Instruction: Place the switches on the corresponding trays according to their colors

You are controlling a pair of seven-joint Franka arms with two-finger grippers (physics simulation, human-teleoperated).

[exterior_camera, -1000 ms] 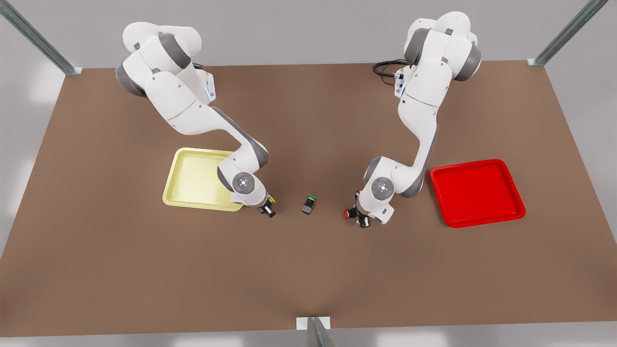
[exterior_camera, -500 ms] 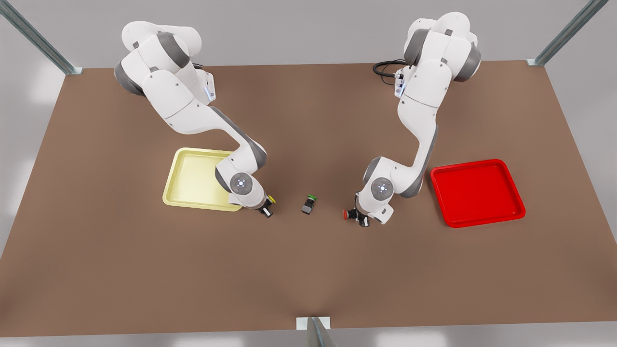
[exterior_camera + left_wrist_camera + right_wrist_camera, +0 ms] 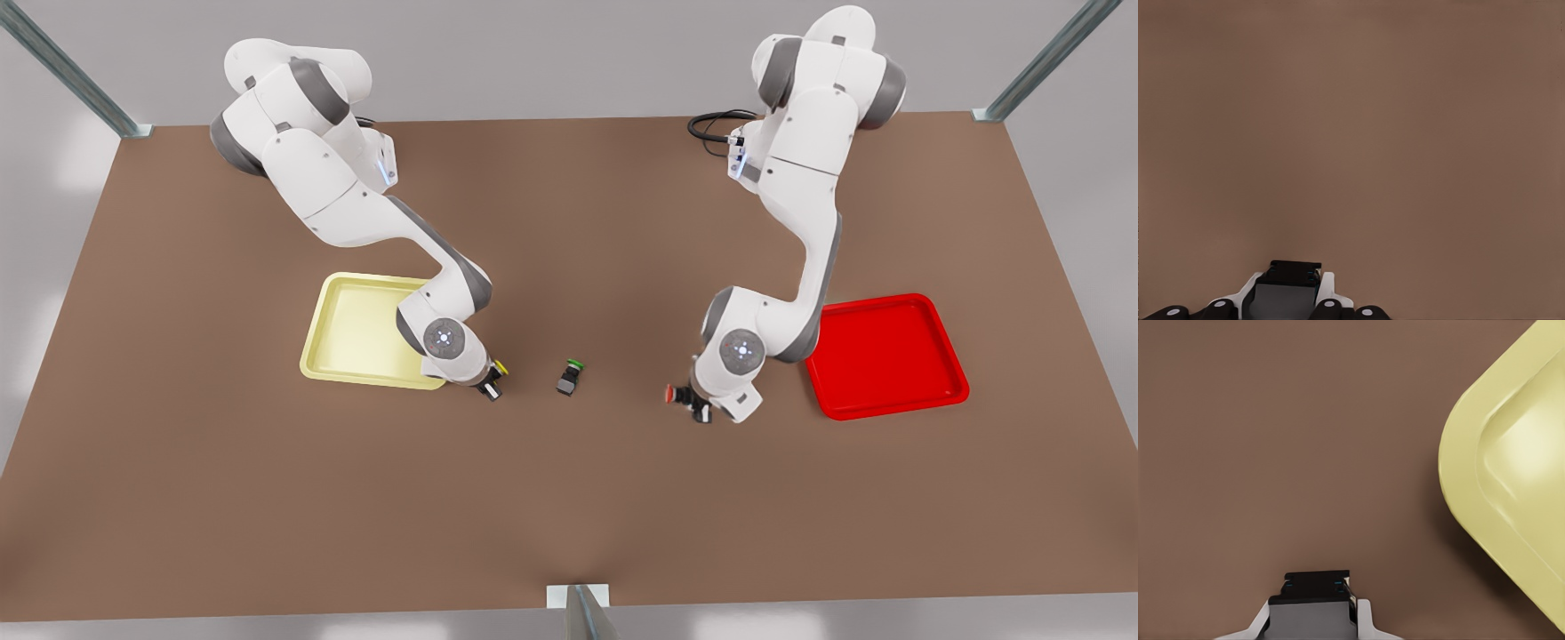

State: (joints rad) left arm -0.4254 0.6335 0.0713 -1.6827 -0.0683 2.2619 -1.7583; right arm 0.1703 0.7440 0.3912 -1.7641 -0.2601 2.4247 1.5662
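Right pincer (image 3: 492, 388) sits low over the bench (image 3: 569, 498), just beside the near corner of the pale yellow tray (image 3: 356, 331), and is clenched on the yellow-capped switch (image 3: 494, 380). In the right wrist view the dark boxy body of that switch (image 3: 1315, 600) lies between the two white fingers (image 3: 1363, 621), with the tray's rounded corner (image 3: 1485, 520) close by. The yellow cap (image 3: 502, 365) projects from the pincer toward the front view's right.

Left pincer (image 3: 699, 405) is positioned between the bench centre and the red tray (image 3: 889, 356), near the tray's edge but not over it. It grasps the red-capped switch (image 3: 679, 394), whose cap points toward the front view's left. In the left wrist view the switch body (image 3: 1291, 285) is seated between the fingers (image 3: 1327, 293); whether this switch is clear of the bench surface cannot be told with certainty, though it appears slightly raised.

Both trays rest flat on the bench, well apart, one at each side.

A green-capped switch (image 3: 569, 377) lies on the bench between the two pincers, touching neither.
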